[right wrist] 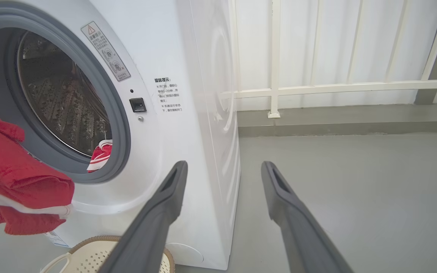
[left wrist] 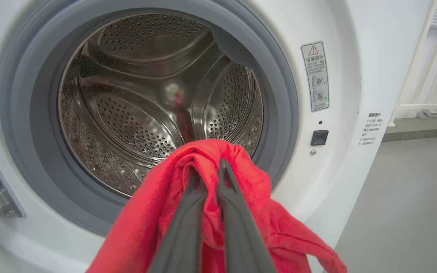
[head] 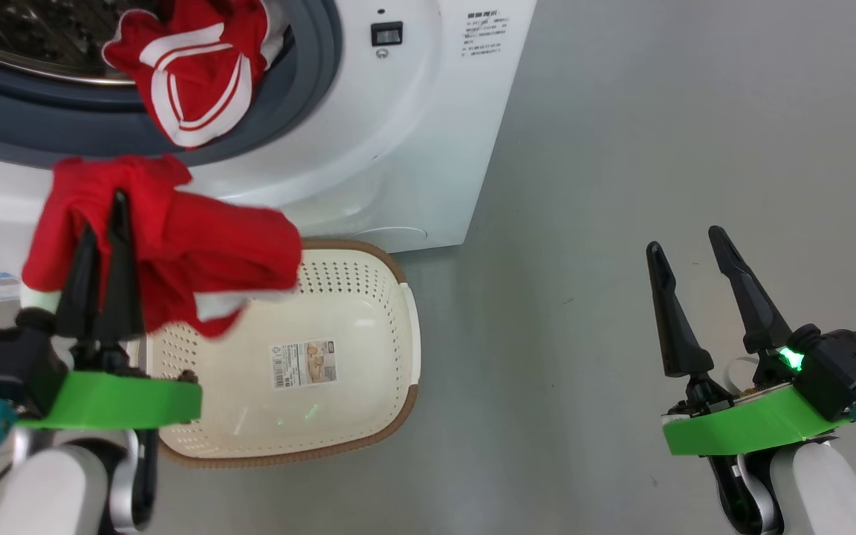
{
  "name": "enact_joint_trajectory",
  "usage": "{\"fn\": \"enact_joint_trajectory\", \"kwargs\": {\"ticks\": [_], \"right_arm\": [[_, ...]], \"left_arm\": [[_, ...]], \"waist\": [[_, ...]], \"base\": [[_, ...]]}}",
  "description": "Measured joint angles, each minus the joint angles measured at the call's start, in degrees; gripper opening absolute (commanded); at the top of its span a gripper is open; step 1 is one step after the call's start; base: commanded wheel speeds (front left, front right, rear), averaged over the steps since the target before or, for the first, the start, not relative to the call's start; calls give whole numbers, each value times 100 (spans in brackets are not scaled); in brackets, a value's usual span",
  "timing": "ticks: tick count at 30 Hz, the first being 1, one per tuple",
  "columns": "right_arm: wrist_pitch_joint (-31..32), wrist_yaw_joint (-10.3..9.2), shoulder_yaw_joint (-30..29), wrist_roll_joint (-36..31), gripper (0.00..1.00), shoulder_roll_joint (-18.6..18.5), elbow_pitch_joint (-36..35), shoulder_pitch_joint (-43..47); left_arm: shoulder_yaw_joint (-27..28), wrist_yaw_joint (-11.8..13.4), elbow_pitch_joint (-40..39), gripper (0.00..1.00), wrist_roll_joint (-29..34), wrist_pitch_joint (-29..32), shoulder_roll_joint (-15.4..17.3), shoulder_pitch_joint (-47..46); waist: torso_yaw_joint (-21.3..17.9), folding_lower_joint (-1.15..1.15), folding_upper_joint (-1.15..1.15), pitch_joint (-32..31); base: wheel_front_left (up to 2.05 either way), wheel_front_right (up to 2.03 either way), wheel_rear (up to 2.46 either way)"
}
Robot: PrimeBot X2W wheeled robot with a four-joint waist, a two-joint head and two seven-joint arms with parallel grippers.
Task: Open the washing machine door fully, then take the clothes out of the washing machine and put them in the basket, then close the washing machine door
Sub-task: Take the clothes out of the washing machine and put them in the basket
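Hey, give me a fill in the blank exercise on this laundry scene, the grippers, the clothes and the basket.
1. The left gripper is shut on a ____ garment.
2. The right gripper stands ____, holding nothing.
3. A striped piece hangs from the mouth of the ____.
4. The basket has a paper ____ on its floor.
Missing words: red; open; washing machine; label.
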Motion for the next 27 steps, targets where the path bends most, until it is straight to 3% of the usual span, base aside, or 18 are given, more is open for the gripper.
{"fn": "enact_joint_trajectory", "kwargs": {"ticks": [10, 27], "right_arm": [[0, 0, -1, 0, 100, -1, -35, 1], [0, 0, 136, 108, 100, 0, 5, -13]], "left_arm": [[-225, -15, 370, 0, -85, -7, -200, 208], [-525, -675, 2691, 0, -408, -242, -523, -443]], "waist": [[-10, 0, 0, -38], [-212, 0, 0, 349]], "base": [[0, 0, 0], [0, 0, 0]]}}
